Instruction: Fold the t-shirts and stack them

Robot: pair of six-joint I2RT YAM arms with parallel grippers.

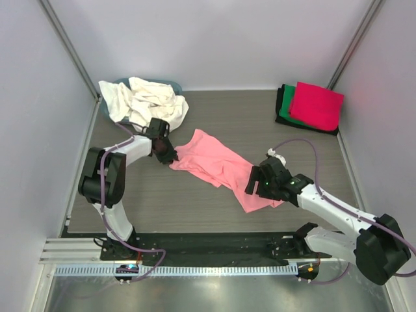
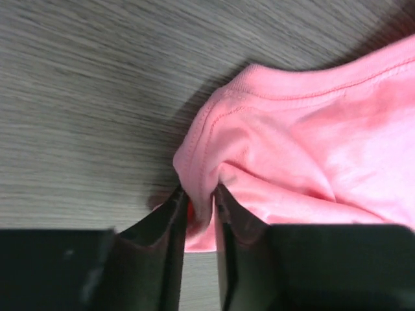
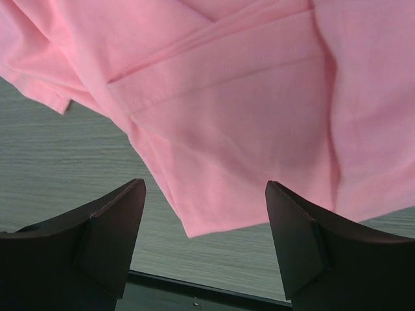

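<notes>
The salmon pink t-shirt (image 1: pixel 218 166) lies crumpled and stretched diagonally at the middle of the table (image 1: pixel 162 201). The left gripper (image 2: pixel 200 201) is at the shirt's left end, its fingers pinching a hemmed fold of it. The right gripper (image 3: pixel 204 188) is at its near-right end, fingers spread wide, gripping nothing. Beyond the shirt's left end sits a heap of cream white t-shirts (image 1: pixel 146 101). Well apart to its far right, a folded magenta t-shirt (image 1: pixel 317 105) tops a green one (image 1: pixel 289 107) and a black one (image 1: pixel 281 97).

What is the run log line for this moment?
left gripper: shut on salmon pink t-shirt edge | right gripper: open, at its near corner | folded stack: far right | cream pile: far left
</notes>
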